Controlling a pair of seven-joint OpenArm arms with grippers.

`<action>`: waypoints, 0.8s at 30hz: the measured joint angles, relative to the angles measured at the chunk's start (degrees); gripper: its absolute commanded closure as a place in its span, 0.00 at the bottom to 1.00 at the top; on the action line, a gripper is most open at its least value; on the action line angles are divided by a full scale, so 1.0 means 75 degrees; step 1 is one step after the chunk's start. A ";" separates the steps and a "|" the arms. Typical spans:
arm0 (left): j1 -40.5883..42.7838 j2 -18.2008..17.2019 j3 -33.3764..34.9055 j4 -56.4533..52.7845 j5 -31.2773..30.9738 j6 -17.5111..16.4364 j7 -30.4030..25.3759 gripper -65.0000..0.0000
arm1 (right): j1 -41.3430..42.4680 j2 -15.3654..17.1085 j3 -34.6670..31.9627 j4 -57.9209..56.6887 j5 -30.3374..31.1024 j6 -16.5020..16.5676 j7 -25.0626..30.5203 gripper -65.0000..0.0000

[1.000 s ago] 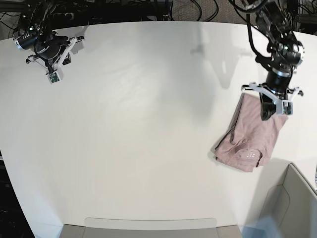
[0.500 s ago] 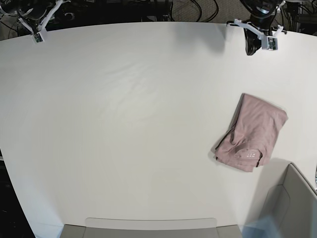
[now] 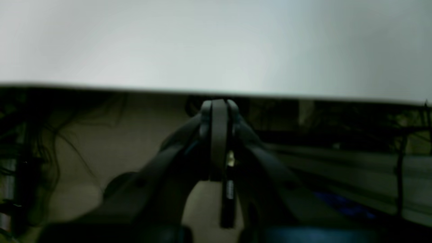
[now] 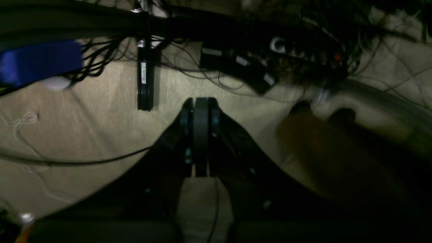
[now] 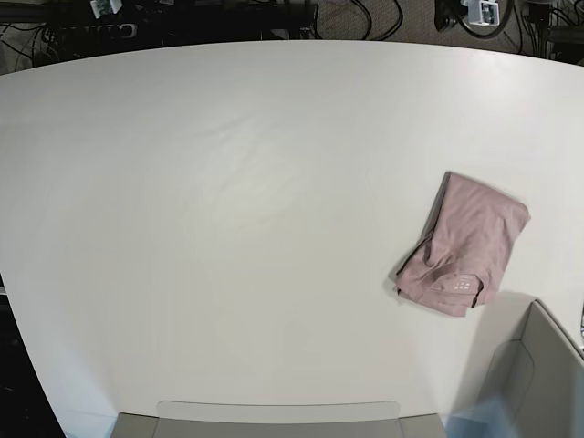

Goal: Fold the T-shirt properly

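The T-shirt (image 5: 465,255) lies in a compact folded bundle on the white counter (image 5: 228,228), well apart from both sets of fingers. The left gripper (image 3: 218,111) hangs off the counter's edge, its fingers clenched on nothing; the right gripper (image 4: 199,111) is likewise clenched and empty, over cables and floor. The folding looks finished; at most, the next move would be tidying the bundle's looser edge.

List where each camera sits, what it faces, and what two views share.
Base: overhead, looking down on the white table and folded T-shirt; hardly any arm shows.
Left wrist: behind the shut left gripper, facing the table edge.
Right wrist: behind the shut right gripper, facing floor cables.
Shared: base and left wrist both show the table.
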 measured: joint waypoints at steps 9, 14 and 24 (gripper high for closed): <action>-0.1696 0.0017 -0.0035 -0.3861 0.1099 0.0044 -0.0347 1.00 | 0.2617 0.0055 0.1740 -0.3923 -0.3238 0.0000 0.2299 1.00; -0.2993 -0.0099 -0.0050 -0.6761 0.2334 0.0023 -0.1929 1.00 | 0.3931 0.0082 0.3040 -0.5983 -0.4989 0.0003 0.3864 1.00; -0.6152 -0.1370 -0.0595 -1.4047 0.3876 0.2244 -0.4800 1.00 | 0.5514 0.1064 0.5138 -1.0118 -0.8632 -0.0012 0.6551 1.00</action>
